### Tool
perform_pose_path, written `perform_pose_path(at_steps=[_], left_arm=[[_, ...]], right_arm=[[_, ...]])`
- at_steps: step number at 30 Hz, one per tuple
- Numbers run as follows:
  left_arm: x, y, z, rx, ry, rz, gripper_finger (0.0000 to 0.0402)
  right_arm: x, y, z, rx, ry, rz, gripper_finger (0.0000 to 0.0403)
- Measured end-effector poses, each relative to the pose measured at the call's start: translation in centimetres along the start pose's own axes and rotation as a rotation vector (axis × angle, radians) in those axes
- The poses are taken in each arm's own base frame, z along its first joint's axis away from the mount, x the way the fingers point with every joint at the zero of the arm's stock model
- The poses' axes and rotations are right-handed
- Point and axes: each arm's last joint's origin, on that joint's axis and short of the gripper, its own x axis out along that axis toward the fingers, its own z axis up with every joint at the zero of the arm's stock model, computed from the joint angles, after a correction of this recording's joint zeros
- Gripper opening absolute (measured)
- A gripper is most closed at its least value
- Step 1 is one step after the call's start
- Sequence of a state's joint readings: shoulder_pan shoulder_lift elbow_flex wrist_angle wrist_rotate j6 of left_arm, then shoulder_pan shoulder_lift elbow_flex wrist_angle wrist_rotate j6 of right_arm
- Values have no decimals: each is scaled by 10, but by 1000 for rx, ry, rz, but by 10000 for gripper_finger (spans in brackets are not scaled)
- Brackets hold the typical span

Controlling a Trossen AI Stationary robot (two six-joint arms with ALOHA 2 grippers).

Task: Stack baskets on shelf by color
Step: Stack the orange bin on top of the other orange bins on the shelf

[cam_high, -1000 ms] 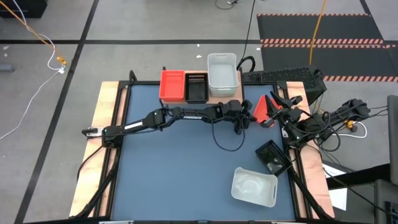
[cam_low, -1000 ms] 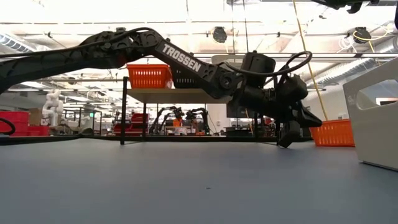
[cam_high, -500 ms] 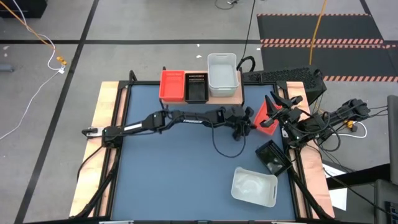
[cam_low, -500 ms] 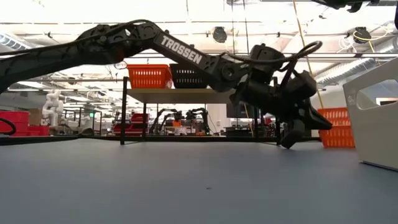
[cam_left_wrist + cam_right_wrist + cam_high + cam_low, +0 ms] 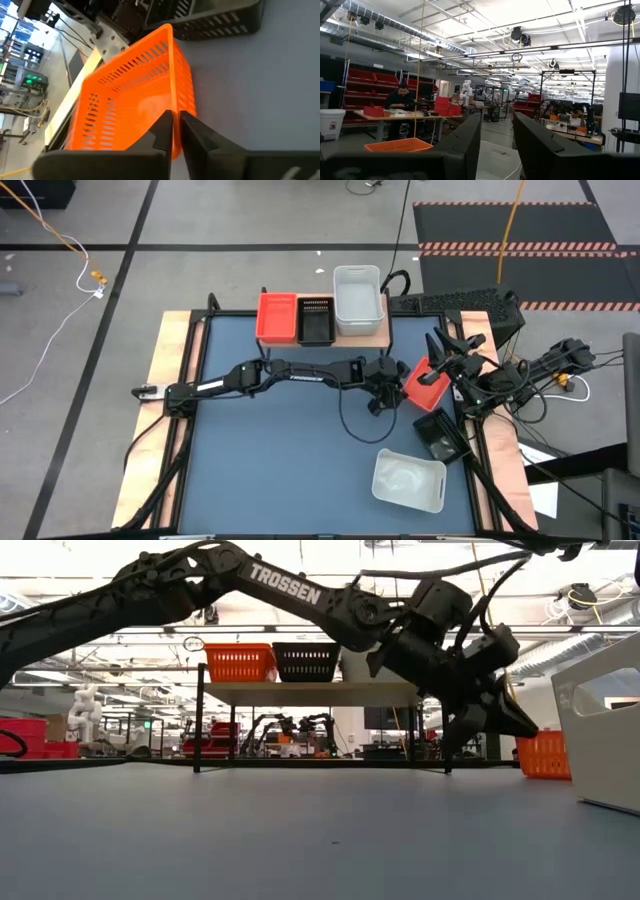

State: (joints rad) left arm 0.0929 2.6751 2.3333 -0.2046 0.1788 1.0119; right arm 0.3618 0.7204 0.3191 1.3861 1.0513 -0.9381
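While the left gripper (image 5: pixel 392 387) pinches the near wall of a red basket (image 5: pixel 424 384) between its fingers, the basket rests on the blue surface (image 5: pixel 280 450) at the right edge.

"TROSSEN" is printed along the left arm. Just beside the held basket lie a black basket (image 5: pixel 437 433) and a white basket (image 5: pixel 408 480). On the shelf (image 5: pixel 380 332) at the far edge, red (image 5: pixel 277 317), black (image 5: pixel 316 320) and white (image 5: pixel 358 299) baskets sit side by side, long axes pointing away. The right gripper (image 5: pixel 445 348) hangs spread above the right edge.
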Motion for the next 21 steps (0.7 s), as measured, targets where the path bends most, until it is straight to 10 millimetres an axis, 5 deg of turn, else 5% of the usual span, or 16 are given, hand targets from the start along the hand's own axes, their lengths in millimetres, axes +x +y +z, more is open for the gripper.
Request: perform_pose_path(at_steps=[14, 21], left_arm=[[2, 0, -2, -28, -5, 5, 167], [13, -8, -7, -14, -31, 40, 153]], right_arm=[[0, 0, 0, 13, -1, 1, 109], [0, 0, 0, 45, -5, 4, 109]])
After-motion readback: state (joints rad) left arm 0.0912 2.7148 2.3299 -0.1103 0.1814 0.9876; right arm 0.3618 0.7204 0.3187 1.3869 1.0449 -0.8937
